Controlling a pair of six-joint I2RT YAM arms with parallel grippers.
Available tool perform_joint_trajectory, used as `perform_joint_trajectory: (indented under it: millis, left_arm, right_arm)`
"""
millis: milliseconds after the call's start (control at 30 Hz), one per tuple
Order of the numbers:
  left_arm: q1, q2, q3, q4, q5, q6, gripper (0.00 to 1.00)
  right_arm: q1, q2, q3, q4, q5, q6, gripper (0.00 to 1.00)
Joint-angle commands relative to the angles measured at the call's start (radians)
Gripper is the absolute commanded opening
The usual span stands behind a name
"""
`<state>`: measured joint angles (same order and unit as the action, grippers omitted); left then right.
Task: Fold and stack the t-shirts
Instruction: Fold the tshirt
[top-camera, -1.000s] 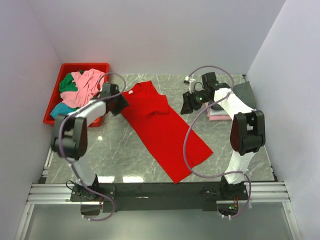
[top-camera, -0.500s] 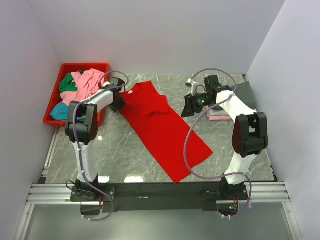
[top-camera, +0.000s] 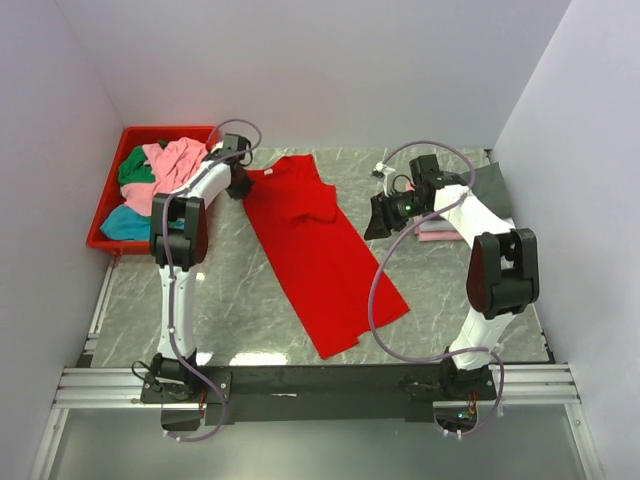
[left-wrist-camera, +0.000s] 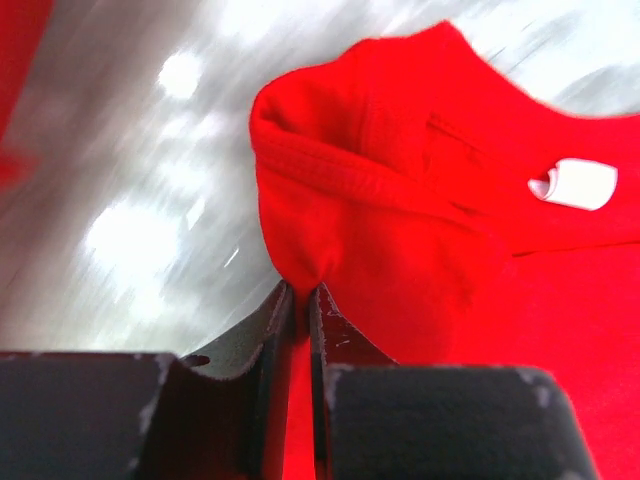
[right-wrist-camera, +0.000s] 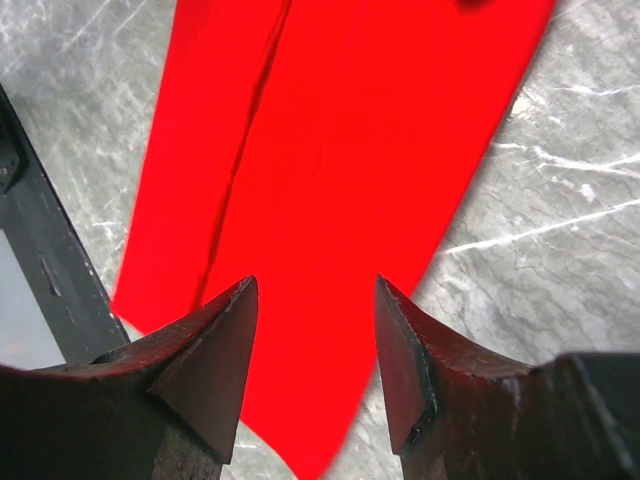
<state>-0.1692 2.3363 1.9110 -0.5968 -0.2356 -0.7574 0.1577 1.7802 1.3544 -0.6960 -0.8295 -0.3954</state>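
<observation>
A large red t-shirt (top-camera: 310, 250) lies stretched out on the marble table, collar at the back, hem toward the near edge. My left gripper (top-camera: 241, 183) sits at the shirt's back left corner beside the collar. In the left wrist view its jaws (left-wrist-camera: 300, 295) are shut on a pinch of red cloth (left-wrist-camera: 420, 240), with the white neck label (left-wrist-camera: 572, 183) to the right. My right gripper (top-camera: 383, 215) hovers open above the shirt's right edge. In the right wrist view nothing is between its fingers (right-wrist-camera: 315, 290); the red shirt (right-wrist-camera: 340, 150) lies below.
A red plastic bin (top-camera: 170, 131) at the back left holds crumpled pink (top-camera: 172, 170), green (top-camera: 135, 168) and teal (top-camera: 122, 222) shirts. Folded pink-white (top-camera: 438, 233) and dark grey (top-camera: 490, 185) cloth lies at the back right. White walls enclose the table; a black rail (top-camera: 320, 380) runs along the near edge.
My left gripper has closed on the red shirt's corner and pulled it toward the back. The whole shirt swung left and straightened. The right gripper barely moved.
</observation>
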Motion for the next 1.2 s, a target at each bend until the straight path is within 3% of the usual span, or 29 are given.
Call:
perform_joint_trajectory:
  millis: [0, 100, 200, 367, 533, 667, 900, 1167]
  left_arm:
    - [0.022, 0.093, 0.121, 0.019, 0.122, 0.079, 0.14]
    - [0.027, 0.146, 0.223, 0.002, 0.218, 0.107, 0.15]
    - [0.03, 0.065, 0.12, 0.099, 0.268, 0.141, 0.25]
    - [0.045, -0.293, -0.226, 0.317, 0.272, 0.191, 0.61]
    - [0.08, -0.651, -0.427, 0.409, 0.3, 0.265, 0.72]
    - [0.128, -0.951, -0.724, 0.497, 0.32, 0.282, 0.83]
    - [0.166, -1.4, -1.062, 0.459, 0.415, 0.394, 0.84]
    - [0.166, -1.6, -1.171, 0.393, 0.364, 0.445, 0.84]
  right_arm:
    - [-0.009, -0.057, -0.005, -0.005, 0.015, -0.034, 0.57]
    - [-0.006, -0.065, -0.009, 0.01, 0.042, -0.033, 0.57]
    - [-0.006, -0.058, -0.008, 0.047, 0.059, -0.007, 0.57]
    - [0.012, 0.107, 0.112, 0.199, 0.125, 0.256, 0.59]
    - [0.048, 0.318, 0.316, 0.323, 0.15, 0.574, 0.59]
    - [0.063, 0.441, 0.384, 0.424, 0.268, 0.861, 0.59]
    - [0.062, 0.617, 0.529, 0.486, 0.235, 1.039, 0.59]
    - [0.06, 0.8, 0.712, 0.49, 0.217, 1.218, 0.55]
